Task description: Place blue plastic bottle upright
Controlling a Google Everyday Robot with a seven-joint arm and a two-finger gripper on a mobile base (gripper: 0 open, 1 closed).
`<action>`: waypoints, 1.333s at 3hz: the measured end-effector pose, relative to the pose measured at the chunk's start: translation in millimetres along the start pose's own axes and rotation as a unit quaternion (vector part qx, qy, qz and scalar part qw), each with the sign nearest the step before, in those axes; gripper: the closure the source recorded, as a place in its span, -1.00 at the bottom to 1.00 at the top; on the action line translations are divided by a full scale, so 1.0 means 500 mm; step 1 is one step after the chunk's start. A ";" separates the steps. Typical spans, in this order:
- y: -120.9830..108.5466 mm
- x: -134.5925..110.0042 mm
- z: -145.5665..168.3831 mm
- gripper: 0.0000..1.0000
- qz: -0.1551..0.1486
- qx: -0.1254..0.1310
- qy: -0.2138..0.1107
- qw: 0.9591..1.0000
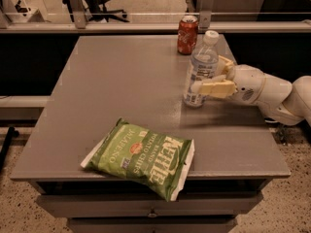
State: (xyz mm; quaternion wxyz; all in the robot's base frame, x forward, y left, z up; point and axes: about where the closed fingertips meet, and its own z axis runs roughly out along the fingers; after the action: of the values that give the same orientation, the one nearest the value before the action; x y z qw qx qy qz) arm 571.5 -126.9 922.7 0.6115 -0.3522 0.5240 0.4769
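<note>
The blue plastic bottle [200,68], clear with a white cap and a white-and-blue label, stands with its base on the grey table [121,81] at the right side. It leans slightly, cap towards the right. My gripper [210,77] reaches in from the right and is open around the bottle's lower half. One cream finger [216,88] lies across its front and the other [225,65] is behind it. The white arm [272,91] extends off the right edge.
A red soda can [187,35] stands upright just behind the bottle near the table's far edge. A green chips bag [143,155] lies flat at the front edge. A drawer front [150,210] sits under the tabletop. An office chair stands far behind.
</note>
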 end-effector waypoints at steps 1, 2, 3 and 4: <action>0.003 -0.002 -0.010 -1.00 -0.002 0.002 0.003 1.000; 0.006 -0.011 -0.027 -1.00 -0.005 0.006 0.019 1.000; 0.009 -0.059 -0.091 -1.00 -0.012 0.016 0.064 0.998; 0.020 -0.126 -0.171 -1.00 -0.016 0.033 0.099 0.994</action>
State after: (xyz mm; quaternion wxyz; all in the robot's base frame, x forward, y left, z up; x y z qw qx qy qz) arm 536.0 -216.7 967.5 0.5756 -0.3858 0.5919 0.4118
